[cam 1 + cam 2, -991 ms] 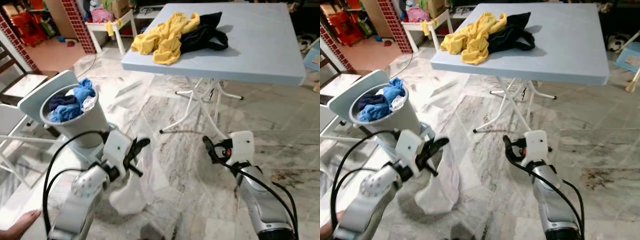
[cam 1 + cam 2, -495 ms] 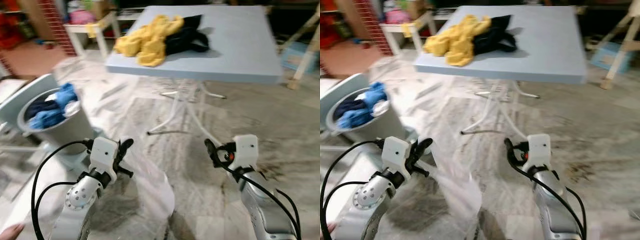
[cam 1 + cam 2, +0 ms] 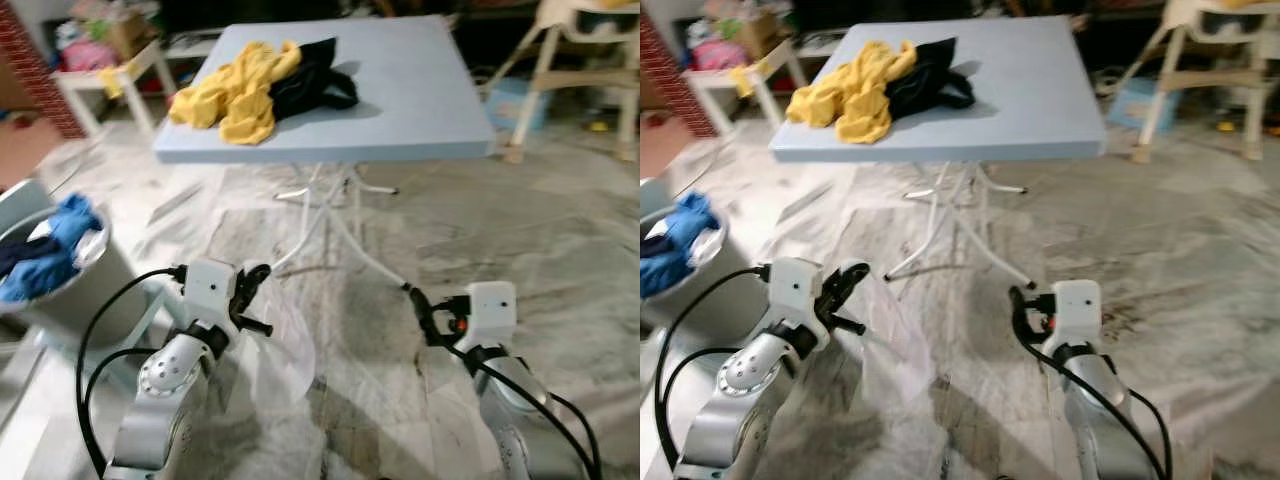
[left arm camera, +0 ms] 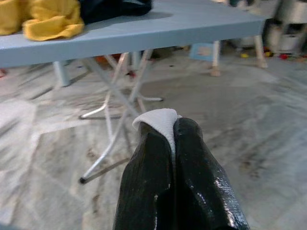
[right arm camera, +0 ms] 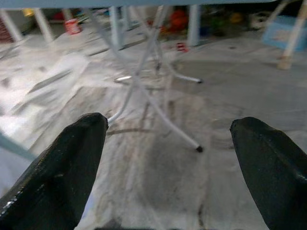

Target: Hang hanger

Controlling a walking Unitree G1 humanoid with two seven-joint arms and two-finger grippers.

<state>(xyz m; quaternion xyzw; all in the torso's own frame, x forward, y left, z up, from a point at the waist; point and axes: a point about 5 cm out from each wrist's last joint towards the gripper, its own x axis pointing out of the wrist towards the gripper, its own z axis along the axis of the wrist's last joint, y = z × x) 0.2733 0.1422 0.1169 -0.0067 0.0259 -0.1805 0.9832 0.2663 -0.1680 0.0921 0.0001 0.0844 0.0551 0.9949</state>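
While the marble floor spreads wide around the robot, the largest thing ahead is the blue folding table, standing on thin white crossed legs. On its far left part lies a yellow garment, touching a black garment beside it. At the robot's left stands a grey laundry basket with blue clothes heaped in it. A pale high chair stands beyond the table on the right, with a low white bench far off on the left.

No hanger can be made out in these views. What the left gripper carries is a white cloth, hanging low in front of the robot, near the basket. It looks light, limp and thin, so it will sag and swing; a pinch at an edge or corner, as now, seems the sensible hold. The left wrist view shows both black fingers pressed together on a fold of it.

The right gripper holds nothing, its fingers spread wide apart.

The table legs stand directly ahead and would likely obstruct walking forward.
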